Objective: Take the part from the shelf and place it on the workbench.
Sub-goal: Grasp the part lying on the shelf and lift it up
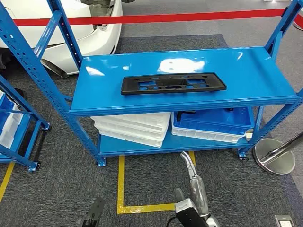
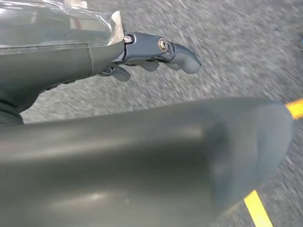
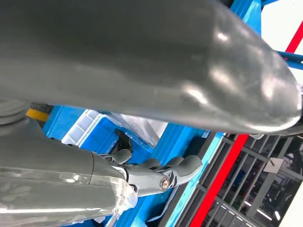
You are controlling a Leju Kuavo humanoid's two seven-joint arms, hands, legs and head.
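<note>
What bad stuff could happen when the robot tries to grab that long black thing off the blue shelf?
The part is long, flat and thin; held at one end, it might tip or slip. Dragged forward, it might fall off the shelf edge. The right hand hangs low by the trays, so lifting it might bump the shelf.

You see a long black plastic part lying flat on the top board of the blue shelf, near its front edge. Below it, stacked white trays sit beside a blue tray. Your right hand reaches up from the bottom edge towards the lower board, holding nothing. Yellow floor tape marks the grey carpet.
</note>
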